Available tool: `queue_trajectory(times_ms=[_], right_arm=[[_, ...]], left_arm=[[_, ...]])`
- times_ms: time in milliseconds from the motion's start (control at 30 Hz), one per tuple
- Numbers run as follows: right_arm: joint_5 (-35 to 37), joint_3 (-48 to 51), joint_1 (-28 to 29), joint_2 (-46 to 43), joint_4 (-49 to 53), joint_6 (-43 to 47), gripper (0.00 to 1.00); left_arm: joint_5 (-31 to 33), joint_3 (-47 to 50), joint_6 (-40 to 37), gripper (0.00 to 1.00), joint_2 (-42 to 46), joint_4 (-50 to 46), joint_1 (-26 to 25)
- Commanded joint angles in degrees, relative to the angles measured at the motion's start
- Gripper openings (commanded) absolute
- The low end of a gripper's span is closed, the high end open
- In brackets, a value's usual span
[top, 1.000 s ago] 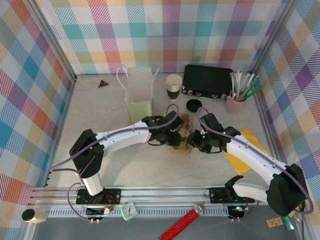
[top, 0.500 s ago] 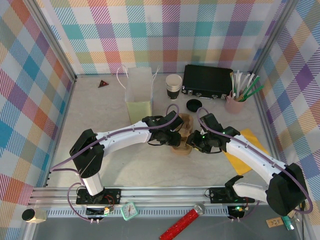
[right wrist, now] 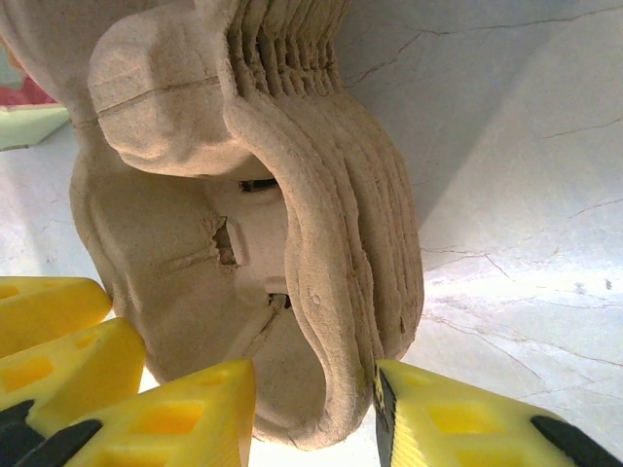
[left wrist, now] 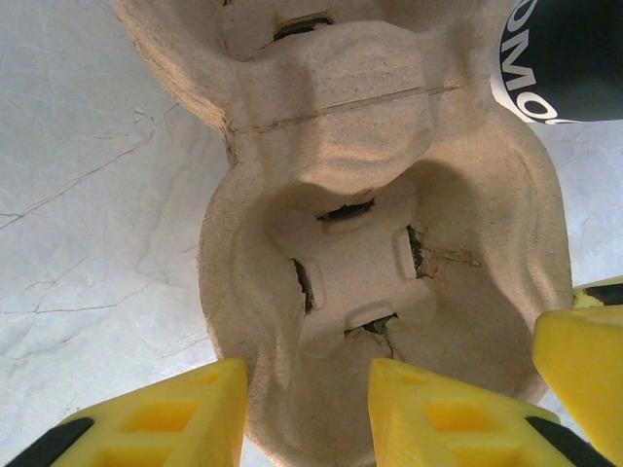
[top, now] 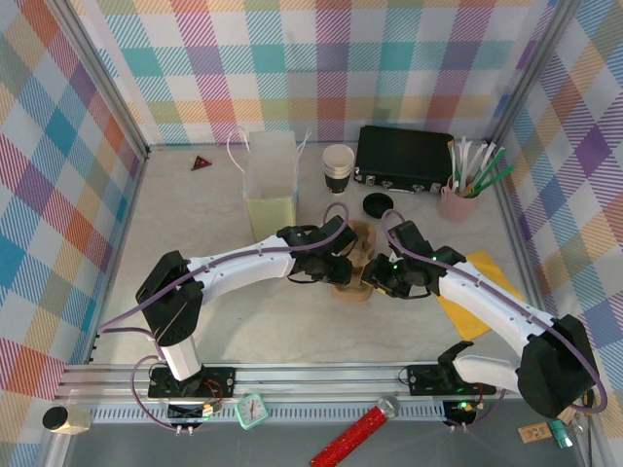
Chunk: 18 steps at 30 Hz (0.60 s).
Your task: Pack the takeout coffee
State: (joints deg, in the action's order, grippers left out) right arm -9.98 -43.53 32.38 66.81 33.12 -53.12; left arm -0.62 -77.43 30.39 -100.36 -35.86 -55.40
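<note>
Trays of moulded cardboard, nested into one tray stack (top: 352,291), lie in the middle of the table (top: 204,229), and both arms meet over the stack's near end.

The left hand (left wrist: 310,389) is part open over the rim of the tray stack. One yellow finger sits outside the wall and the other inside the near cup well, whose floor has four small slits. Whether it will grip the top tray alone or several, I cannot tell.

The right hand (right wrist: 313,394) is part open around the same end, just beside the left. Its two fingers stand apart on either side of the layered edge of the stack, where the ribbed rims of many trays show one above the other. One of its fingers also shows at the lower right edge of the left wrist view. The left hand's fingers in turn show at the lower left of the right wrist view.

At the top right of the left wrist view, beyond the trays, is a black rounded part with white lettering. I cannot tell what it is.

A paper cup (top: 338,167) with a dark body and a pale top stands upright at the back of the table, well apart from both hands. It sits between a clear plastic bag (top: 270,180) and a black case (top: 404,158). Whether this is the coffee to be packed I cannot tell. A black lid (top: 378,204) lies flat on the table near the cup, apart from it. A pink holder of stirrers (top: 459,199) stands to the right of the case, and a yellow sheet (top: 477,309) lies under the right arm.
</note>
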Motion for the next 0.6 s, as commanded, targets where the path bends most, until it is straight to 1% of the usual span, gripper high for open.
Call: queue_trajectory(times_ms=[0,267,467,567], right_arm=[[-1.7,0.6,0.2,-1.9,-2.4,0.1,0.38],[0.4,-0.7,0.2,-1.2,1.6,0.8,0.39],[-2.2,1.2,0.2,-1.9,-3.5,-0.2,0.39],[-1.9,0.8,0.2,-1.4,-2.6,-0.1,0.39]], left_arm=[[-1.3,-1.4,-0.7,0.37,-0.7,-0.9,-0.4],[-1.1,-1.6,-0.7,0.37,-0.7,-1.0,-0.5],[-1.2,-1.6,-0.8,0.37,-0.7,-1.1,-0.6],[-1.2,-1.8,-0.9,0.37,-0.8,-1.2,-0.7]])
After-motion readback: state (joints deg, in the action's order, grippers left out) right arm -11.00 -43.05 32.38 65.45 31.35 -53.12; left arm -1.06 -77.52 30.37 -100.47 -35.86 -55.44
